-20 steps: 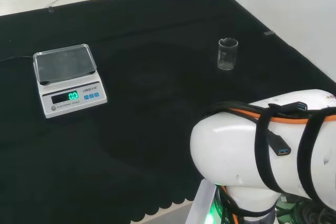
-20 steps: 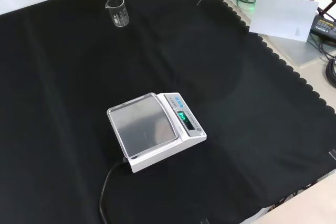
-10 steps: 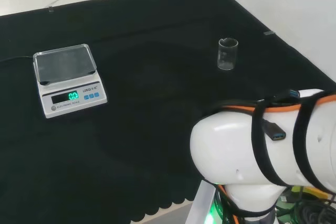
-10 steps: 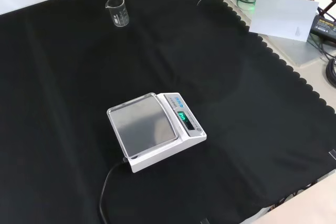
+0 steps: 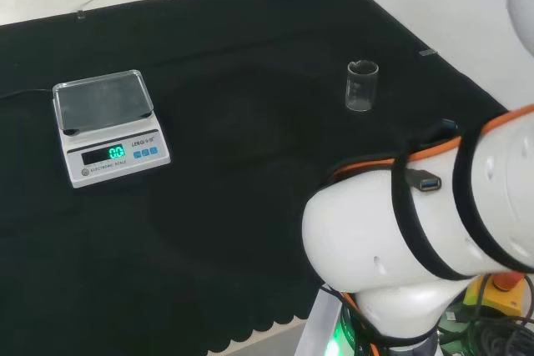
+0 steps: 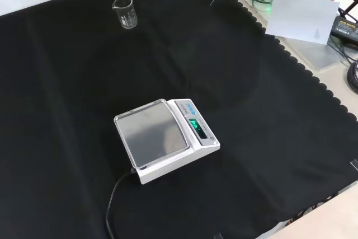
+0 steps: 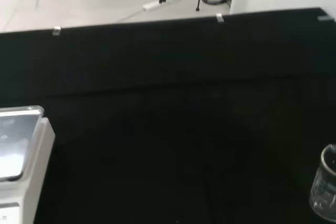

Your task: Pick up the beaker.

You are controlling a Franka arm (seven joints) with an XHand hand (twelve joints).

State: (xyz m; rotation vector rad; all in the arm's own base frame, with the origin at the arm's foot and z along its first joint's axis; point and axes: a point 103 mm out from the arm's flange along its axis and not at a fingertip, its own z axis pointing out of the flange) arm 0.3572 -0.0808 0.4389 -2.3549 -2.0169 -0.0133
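1. The beaker (image 5: 362, 86) (image 6: 125, 12) (image 7: 324, 190) was small, of clear glass, with a pouring lip.
2. It stood upright and looked empty.
3. It rested alone on the black tabletop (image 5: 250, 122), no fingers touching it.

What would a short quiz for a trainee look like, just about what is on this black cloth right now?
1. True or false: the beaker stands upright on the black cloth, apart from the scale.
2. In the front view, where is the beaker relative to the scale? A) nearer the camera B) farther off and to the left C) on its pan
3. Fill in: the scale's display glows ____.

Key
1. True. Bare cloth lies between them.
2. B. It stands near the cloth's far edge, up and left of the scale.
3. Green.
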